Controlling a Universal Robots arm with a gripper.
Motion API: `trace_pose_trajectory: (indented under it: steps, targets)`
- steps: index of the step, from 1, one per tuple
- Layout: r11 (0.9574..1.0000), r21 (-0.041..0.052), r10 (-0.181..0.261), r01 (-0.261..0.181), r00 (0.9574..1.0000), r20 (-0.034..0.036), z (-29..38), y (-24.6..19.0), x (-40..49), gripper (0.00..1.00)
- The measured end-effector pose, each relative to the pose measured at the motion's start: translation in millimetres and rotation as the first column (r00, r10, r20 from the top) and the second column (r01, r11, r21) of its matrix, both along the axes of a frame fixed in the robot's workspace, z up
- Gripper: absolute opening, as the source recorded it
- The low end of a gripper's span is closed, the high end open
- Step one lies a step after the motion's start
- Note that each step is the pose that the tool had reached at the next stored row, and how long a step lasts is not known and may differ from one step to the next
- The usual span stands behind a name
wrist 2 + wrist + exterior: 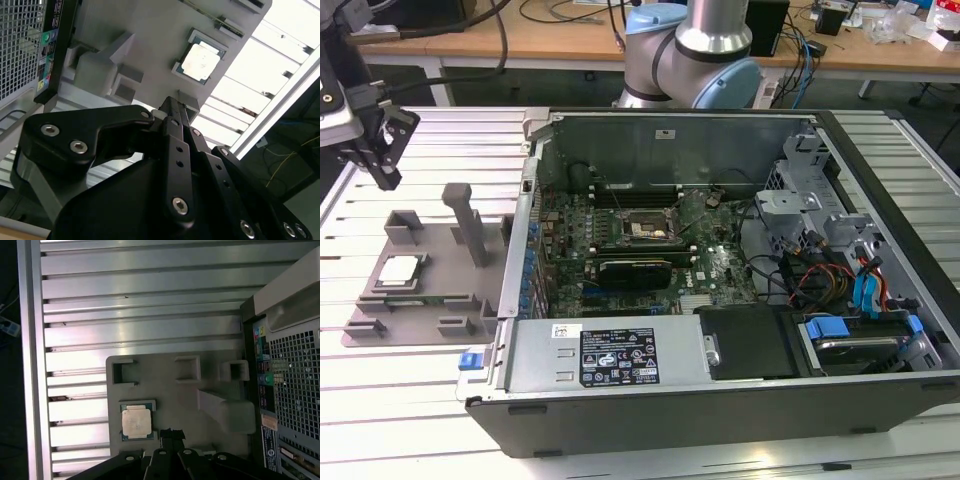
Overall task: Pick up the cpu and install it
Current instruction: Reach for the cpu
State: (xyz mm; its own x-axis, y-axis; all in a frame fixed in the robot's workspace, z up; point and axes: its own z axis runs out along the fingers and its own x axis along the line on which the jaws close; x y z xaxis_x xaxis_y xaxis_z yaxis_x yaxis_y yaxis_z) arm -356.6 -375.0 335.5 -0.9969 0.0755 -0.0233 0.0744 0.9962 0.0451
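The cpu [400,270], a thin square chip with a silvery top, lies flat in a recess of the grey plastic fixture [445,295] at the exterior view's left. Both wrist views show the cpu [200,60] [136,421] too. My gripper [388,180] hangs in the air above the fixture's far left corner, apart from the chip. Its black fingers are shut, with nothing between them [170,432]. The dark square socket [645,228] sits open on the green motherboard inside the computer case.
The open computer case [720,400] lies on the ribbed aluminium table [410,400], its metal wall right beside the fixture. A tall grey post [470,225] rises from the fixture. Cables and blue drive brackets [865,290] fill the case's right side.
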Motion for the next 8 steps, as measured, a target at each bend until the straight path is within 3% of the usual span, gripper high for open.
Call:
trace_pose_trajectory:
  steps: [8]
  targets:
    - [1.0000,-0.0002,0.000,0.000,1.0000,-0.0002,-8.0,-1.9,-2.7,0.11]
